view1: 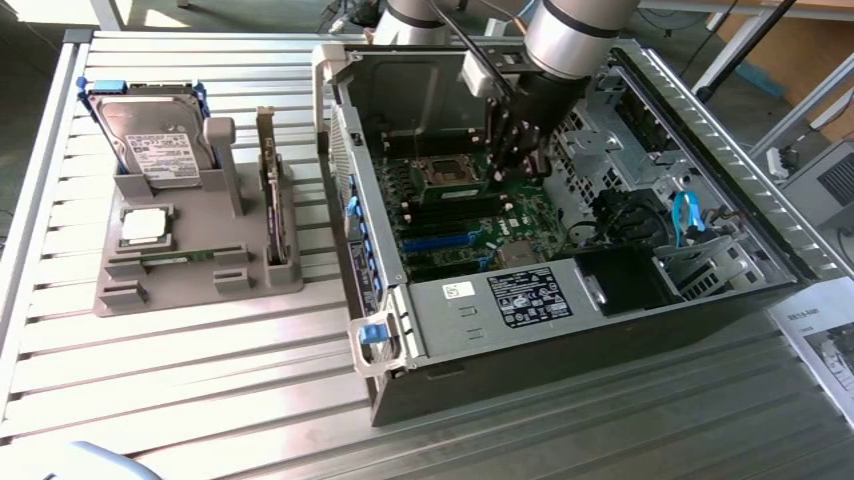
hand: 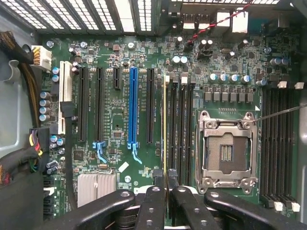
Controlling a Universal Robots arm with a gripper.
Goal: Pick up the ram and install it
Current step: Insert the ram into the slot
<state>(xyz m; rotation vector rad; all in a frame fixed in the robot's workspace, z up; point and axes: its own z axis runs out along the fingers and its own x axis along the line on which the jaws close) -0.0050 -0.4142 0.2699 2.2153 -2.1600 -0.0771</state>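
The slatted metal desk carries an open computer case, lying on its side towards the exterior view's right. A grey holder stands on the exterior view's left with a hard drive in it. Inside the case lies the green motherboard, and the arm reaches down over it. The claw is nearly closed, its fingertips pinching the ram. In the wrist view the ram shows edge-on as a thin yellowish line. It hangs over the bank of black memory slots, between the long blue slot and the empty processor socket. Whether its lower edge touches a slot cannot be told. The stick looks light, stiff and thin, and likely fragile, since a sideways push could bend it or mar its contact edge. The sound hold seems to be the one shown, across the flat faces along the upper edge, clear of the contacts. As for writing, the hard drive's label, a black label and a white sticker on the case, and a printed sheet at the exterior view's right all carry text, but none of it can be read. The board's white lettering is also too small to make out.
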